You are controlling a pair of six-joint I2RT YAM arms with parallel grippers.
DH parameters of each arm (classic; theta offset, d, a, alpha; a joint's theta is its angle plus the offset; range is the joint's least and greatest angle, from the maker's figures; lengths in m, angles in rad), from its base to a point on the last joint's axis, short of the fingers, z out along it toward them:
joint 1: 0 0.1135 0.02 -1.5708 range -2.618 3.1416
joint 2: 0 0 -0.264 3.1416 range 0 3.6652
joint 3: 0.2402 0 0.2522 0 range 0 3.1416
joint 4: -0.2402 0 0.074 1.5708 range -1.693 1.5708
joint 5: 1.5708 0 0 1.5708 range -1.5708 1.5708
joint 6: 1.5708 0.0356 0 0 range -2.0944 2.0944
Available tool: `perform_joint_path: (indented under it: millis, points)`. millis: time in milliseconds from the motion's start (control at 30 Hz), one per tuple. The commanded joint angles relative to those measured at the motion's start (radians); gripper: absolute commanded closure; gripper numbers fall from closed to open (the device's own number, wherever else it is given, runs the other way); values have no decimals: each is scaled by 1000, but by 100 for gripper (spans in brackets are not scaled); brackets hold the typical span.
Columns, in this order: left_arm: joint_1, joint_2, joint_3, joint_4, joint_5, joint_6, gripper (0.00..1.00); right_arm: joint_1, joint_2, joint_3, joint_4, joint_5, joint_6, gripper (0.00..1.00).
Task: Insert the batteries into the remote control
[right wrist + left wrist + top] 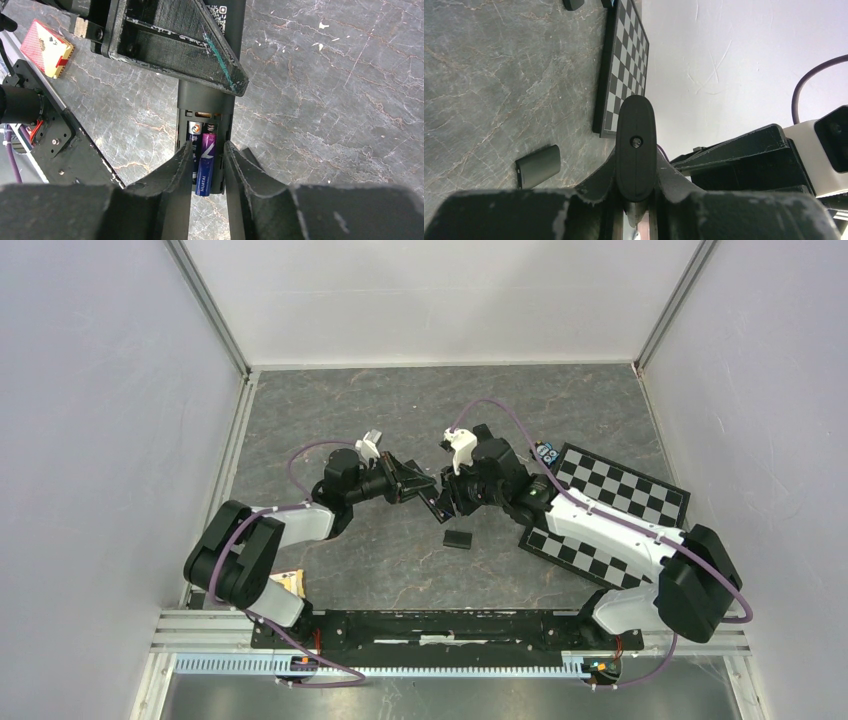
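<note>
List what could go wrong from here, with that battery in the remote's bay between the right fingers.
1. The purple battery lies in the open bay of the remote control, between the parted fingers of the right gripper. Whether it is seated against the spring cannot be told. If it is not, it may pop out once the fingers lift.
2. Only the left gripper holds the remote control, so a downward push from the right could tilt it or make it slip.

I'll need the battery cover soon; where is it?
Top view: the battery cover lies on the table near centre, on the near side of the remote.
</note>
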Motion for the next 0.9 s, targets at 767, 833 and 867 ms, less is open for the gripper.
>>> perform_joint_path:
  millis: [767,833,867]
  points:
    - [9,-88,-15,260,15,-348,98,4,-442,-409,646,212,581,2]
    - [9,-82,-21,304,9,-394,98,3,-461,-431,680,228,611,2]
    - [8,-76,-25,334,8,-423,98,4,-464,-444,709,225,625,2]
